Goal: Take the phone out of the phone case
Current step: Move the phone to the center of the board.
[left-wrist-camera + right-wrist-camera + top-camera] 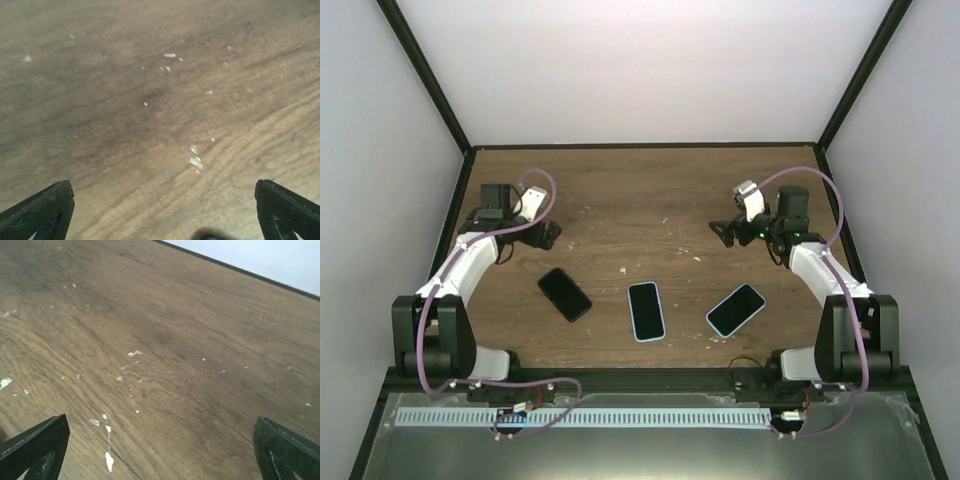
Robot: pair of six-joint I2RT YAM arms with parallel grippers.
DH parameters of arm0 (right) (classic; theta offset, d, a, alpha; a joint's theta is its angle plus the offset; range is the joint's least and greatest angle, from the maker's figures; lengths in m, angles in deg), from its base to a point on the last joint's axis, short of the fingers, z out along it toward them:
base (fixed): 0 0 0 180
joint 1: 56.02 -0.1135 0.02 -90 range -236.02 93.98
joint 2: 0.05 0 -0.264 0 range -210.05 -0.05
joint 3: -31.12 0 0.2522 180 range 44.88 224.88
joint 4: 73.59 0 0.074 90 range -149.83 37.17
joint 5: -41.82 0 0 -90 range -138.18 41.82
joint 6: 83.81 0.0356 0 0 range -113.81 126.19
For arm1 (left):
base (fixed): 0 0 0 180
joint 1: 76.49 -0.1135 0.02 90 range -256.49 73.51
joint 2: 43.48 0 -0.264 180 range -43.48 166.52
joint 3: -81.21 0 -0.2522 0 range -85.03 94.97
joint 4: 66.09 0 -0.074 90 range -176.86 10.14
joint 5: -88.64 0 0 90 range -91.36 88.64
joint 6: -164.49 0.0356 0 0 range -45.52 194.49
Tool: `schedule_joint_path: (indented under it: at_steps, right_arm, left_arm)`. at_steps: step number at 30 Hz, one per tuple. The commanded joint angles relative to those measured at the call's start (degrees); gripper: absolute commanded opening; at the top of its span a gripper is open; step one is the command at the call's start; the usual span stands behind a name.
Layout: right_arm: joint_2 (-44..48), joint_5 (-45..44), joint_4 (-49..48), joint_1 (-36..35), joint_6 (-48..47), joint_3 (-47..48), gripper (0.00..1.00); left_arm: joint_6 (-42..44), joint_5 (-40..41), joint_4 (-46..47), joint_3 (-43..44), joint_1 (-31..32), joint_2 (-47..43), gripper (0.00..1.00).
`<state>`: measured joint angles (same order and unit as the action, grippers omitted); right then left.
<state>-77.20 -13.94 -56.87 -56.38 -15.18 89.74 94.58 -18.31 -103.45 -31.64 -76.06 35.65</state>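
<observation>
Three phones lie face up in a row near the front of the table. The left phone (565, 294) looks all black. A light blue case rims the middle phone (646, 311), and the right phone (735, 310) has a light blue rim too. My left gripper (548, 235) hangs open behind the black phone, apart from it. Behind the right phone, my right gripper (725, 232) is also open and empty. Both wrist views show bare wood between the spread jaws of the left gripper (162, 189) and the right gripper (161, 422); the corner of a phone appears at the bottom edge of the left view.
The wooden table (640, 200) carries small white scuff marks. Black frame posts and white walls close it in at the left, right and back. A metal rail (580, 416) runs along the near edge by the arm bases.
</observation>
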Motion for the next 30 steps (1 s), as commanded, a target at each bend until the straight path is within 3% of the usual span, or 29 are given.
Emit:
schedule_joint_path:
  at_steps: [1, 9, 13, 21, 30]
  right_arm:
    - [-1.1, 6.1, 5.9, 0.8, 0.5, 3.4, 1.00]
    - [-2.0, 11.3, 12.2, 1.0, -1.7, 6.8, 1.00]
    - [-2.6, 13.1, 14.9, 1.0, -3.2, 8.2, 1.00]
    - [-4.3, 15.5, 18.9, -1.0, -6.2, 9.4, 1.00]
    - [-4.9, 16.1, 17.6, -2.4, -5.2, 9.2, 1.00]
  left_arm:
    - [-0.7, -5.6, -6.8, 2.1, -0.3, 0.6, 1.00]
    - [10.1, -9.6, -19.7, 3.1, -0.9, -0.3, 1.00]
    - [16.7, -6.5, -24.8, 1.6, -1.5, -2.6, 1.00]
    - [33.8, -4.3, -38.4, -0.3, -10.6, -2.3, 1.00]
    - [35.6, 5.8, -30.4, -8.1, -11.4, -1.9, 1.00]
